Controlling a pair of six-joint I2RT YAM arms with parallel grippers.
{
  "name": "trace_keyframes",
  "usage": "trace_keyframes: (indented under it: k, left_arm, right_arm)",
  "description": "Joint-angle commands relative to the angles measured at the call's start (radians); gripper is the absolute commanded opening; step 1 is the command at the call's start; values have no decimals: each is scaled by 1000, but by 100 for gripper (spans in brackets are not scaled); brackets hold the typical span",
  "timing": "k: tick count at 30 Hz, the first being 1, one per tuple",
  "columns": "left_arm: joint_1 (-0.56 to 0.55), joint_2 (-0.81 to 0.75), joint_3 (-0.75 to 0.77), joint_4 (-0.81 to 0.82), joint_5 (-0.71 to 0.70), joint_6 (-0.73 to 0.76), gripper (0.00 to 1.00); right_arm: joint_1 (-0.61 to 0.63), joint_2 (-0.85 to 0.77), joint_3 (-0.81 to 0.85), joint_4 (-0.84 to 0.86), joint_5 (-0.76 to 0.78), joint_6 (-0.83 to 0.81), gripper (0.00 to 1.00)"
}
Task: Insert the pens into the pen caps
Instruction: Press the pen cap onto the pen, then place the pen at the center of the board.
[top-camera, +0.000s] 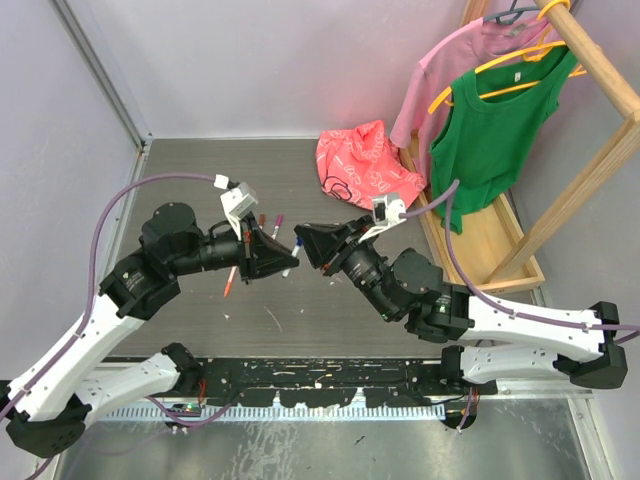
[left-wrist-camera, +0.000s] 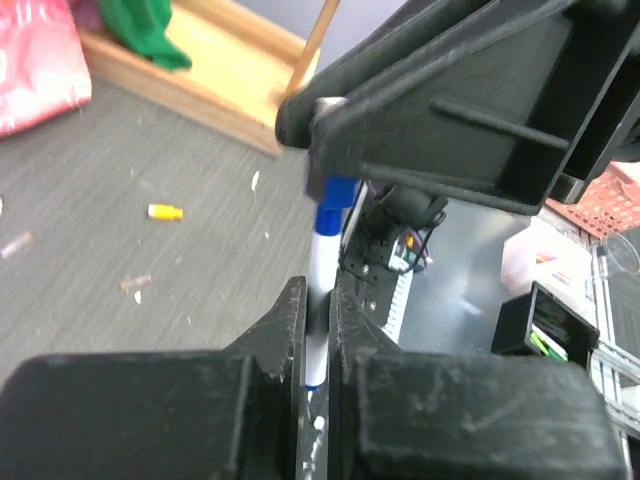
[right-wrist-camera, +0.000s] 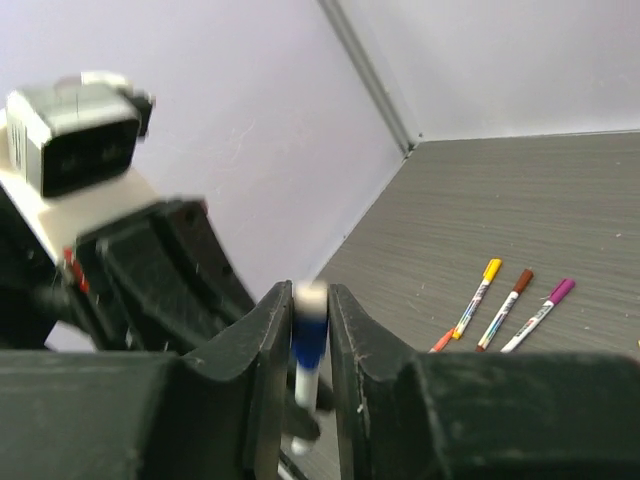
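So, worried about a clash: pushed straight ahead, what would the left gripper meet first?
Likely the blue cap held in the right gripper, which faces it; the pen that the left gripper holds seems to reach that cap.
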Motion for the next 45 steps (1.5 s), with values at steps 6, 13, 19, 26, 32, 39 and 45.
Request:
trace_keyframes:
  k: [6,13,19,26,32,39,45]
  left_arm:
    - [39,-28,39,303,9,93,0]
    - [41,-78,-1,216,-68,125,0]
    - [41,-99,-21,96,-164,110,0]
    - [40,-114,-109,25,-261,34,0]
    - [41,-141,-240,58,-379,-42,0]
    - [41,-129,-356,118,-488,-121,0]
    - [40,-45,-378,138,-542,-118,0]
  right_arm:
    - [29,15,114,-38,-176,-148,42]
    - [29,-37,59,51,-157,-180,51]
    - [30,-76,-7,-149,-4,-103,70]
    - [30,-113,-107,-374,90,57,76]
    - [29,-120,-174,-520,93,194,82]
    - [29,-97,-274,-602,35,362,85]
    - [30,-50,-318,-600,-41,370,94]
